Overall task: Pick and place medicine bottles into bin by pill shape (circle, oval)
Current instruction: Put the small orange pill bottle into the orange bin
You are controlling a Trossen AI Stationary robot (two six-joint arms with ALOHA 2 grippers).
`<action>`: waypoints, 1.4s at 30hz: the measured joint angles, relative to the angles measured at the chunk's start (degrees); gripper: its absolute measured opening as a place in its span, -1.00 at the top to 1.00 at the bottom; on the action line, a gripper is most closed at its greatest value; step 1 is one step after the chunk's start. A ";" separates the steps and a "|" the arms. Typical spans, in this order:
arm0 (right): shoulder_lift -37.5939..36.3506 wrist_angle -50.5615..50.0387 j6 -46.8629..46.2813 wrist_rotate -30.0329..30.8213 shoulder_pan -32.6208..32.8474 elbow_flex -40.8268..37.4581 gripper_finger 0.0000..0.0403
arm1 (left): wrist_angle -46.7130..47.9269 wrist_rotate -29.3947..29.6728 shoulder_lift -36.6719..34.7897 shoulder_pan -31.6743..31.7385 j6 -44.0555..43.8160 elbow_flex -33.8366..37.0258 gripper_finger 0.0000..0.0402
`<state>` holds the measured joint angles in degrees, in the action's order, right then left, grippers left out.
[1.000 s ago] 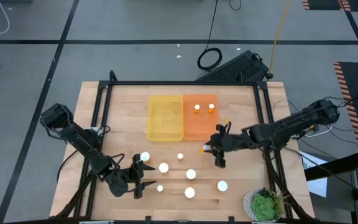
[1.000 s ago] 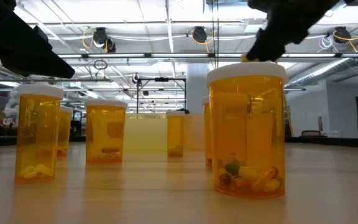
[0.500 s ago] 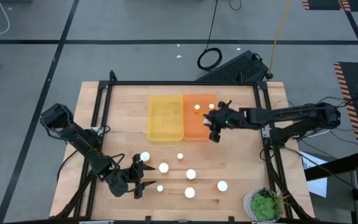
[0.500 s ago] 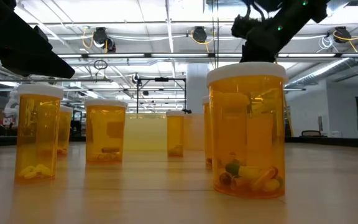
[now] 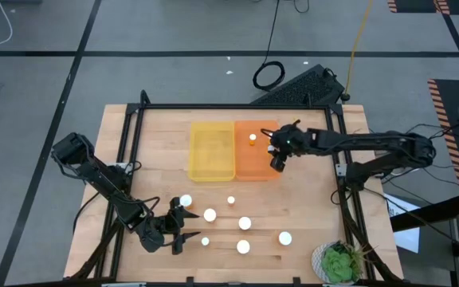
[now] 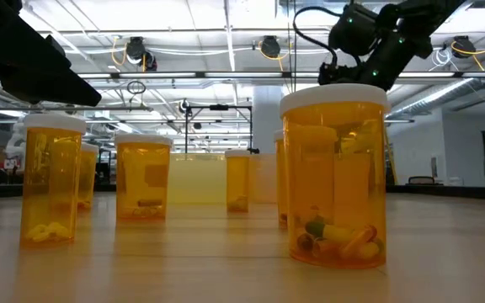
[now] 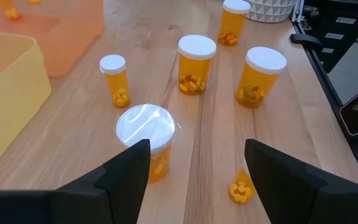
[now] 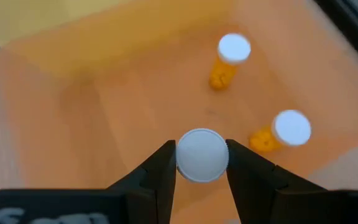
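Several amber medicine bottles with white caps [image 5: 245, 224] stand on the wooden table's near half. The orange bin [image 5: 249, 163] holds two bottles [image 8: 234, 50] [image 8: 291, 127]; the yellow bin [image 5: 212, 151] stands to its left. My right gripper [image 5: 277, 158] hovers over the orange bin, shut on one bottle [image 8: 202, 154]. My left gripper [image 5: 178, 229] waits open near the front left edge, with a large-capped bottle [image 7: 145, 127] just beyond its fingers [image 7: 126, 171]. My right gripper pinches the bottle's white cap [image 8: 182, 155] between its two fingers, one on each side. The fingers point down from above. The bottle hangs upright below them, clear of the orange bin's floor.
A potted plant [image 5: 341, 261] sits at the table's near right corner. A black frame rail [image 5: 237, 107] runs around the table. A black slab lies on the floor beyond the far edge. Bare wood lies left of the yellow bin.
My right gripper has carried its bottle toward the table's far edge, from just off the orange bin's near right corner to above the bin's right side. It has stayed shut on the bottle. The bottles on the table have stayed put.
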<state>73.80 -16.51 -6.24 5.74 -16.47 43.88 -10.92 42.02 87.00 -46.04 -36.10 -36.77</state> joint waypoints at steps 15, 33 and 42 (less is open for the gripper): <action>7.83 5.52 2.01 0.07 -2.30 -0.65 0.40 | 0.15 0.00 0.00 0.04 0.07 0.02 -0.33; 6.51 5.48 1.50 0.09 -2.54 -0.65 0.08 | 0.35 -0.02 0.00 0.04 0.09 0.02 -0.33; -2.66 0.94 -2.99 0.13 2.07 -0.65 0.03 | 0.35 -0.04 0.00 0.04 0.01 0.02 -0.33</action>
<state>71.14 -15.57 -9.23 5.86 -14.40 43.23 -10.57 41.98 87.00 -46.00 -36.09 -36.75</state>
